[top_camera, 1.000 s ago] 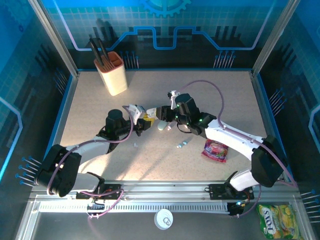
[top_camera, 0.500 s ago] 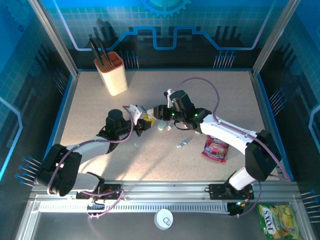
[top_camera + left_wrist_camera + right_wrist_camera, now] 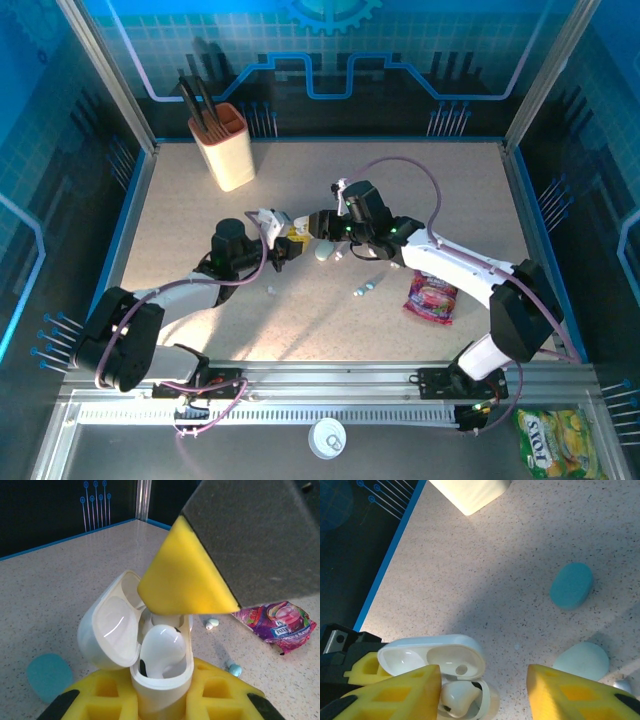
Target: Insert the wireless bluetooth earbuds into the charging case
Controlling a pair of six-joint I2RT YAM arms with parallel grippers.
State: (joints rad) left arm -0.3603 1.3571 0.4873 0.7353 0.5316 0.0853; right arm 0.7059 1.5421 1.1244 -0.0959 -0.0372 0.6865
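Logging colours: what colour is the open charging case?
White charging case, clearest from the left wrist.

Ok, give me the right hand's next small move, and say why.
Probably lower the right hand a little, toward the charging case. Its jaws stand open with nothing between them, an earbud already lies in the open case that the left hand grips, and loose earbuds wait on the table.

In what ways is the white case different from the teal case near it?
The white case is open, lid tipped back, a bud inside; the teal case looks closed. The white case stands upright in the left claw; the teal case lies flat on the table. The white case is glossy, the teal case looks dull. Both are rounded like pebbles.
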